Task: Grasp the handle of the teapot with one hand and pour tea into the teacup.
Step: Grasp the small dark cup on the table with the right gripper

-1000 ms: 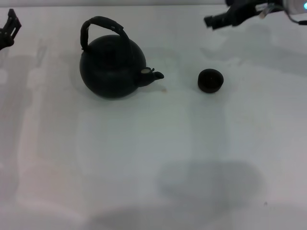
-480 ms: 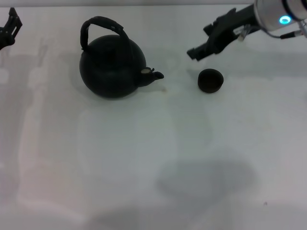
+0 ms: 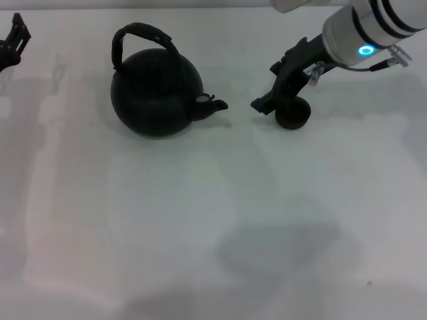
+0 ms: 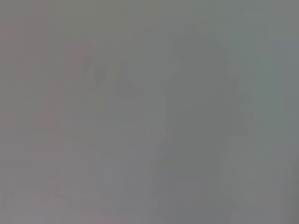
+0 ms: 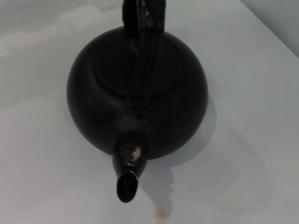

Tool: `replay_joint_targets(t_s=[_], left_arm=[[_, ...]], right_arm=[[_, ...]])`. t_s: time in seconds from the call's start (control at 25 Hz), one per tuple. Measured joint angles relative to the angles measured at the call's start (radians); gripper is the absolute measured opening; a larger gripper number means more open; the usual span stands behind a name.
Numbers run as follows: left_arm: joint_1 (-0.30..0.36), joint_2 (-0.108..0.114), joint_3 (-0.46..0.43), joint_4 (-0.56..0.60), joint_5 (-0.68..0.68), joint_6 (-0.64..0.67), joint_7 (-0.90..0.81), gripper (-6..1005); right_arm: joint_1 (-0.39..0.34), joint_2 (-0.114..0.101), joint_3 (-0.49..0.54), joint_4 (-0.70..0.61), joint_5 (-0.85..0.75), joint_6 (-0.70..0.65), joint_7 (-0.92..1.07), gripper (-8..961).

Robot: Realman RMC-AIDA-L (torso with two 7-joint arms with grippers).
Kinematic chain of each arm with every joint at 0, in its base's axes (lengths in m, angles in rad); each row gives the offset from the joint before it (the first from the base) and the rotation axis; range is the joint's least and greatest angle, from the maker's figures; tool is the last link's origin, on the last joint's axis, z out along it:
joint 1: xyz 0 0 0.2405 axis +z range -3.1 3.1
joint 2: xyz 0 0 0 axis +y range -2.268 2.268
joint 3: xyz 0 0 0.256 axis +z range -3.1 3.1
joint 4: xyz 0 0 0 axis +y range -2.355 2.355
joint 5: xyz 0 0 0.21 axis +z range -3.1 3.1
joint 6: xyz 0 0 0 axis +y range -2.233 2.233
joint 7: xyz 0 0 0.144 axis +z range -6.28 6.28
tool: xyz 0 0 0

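Right claw over the cup, teapot untouched on the white table [image 3: 200,220].

I see the round matte-black teapot [image 3: 156,93] standing upright at the table's far left, its arched black handle [image 3: 141,37] free and its stubby spout [image 3: 215,104] aimed at the small dark handleless teacup [image 3: 293,115]; my right claw [image 3: 267,101] hangs between spout and cup, its arm crossing the cup's far rim; how wide it stands I cannot tell; the left claw [image 3: 13,41] sits parked at the far left edge, its spread unclear too.
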Motion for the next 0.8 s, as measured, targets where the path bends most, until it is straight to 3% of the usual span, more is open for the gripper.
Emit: replay_joint_targets(t_s=[0.8], left_arm=[[-0.008,0.000,0.003,0.006,0.002,0.003,-0.001,877]], right_arm=[[0.005,0.007,-0.108,0.066,-0.021,-0.112,0.008,856]])
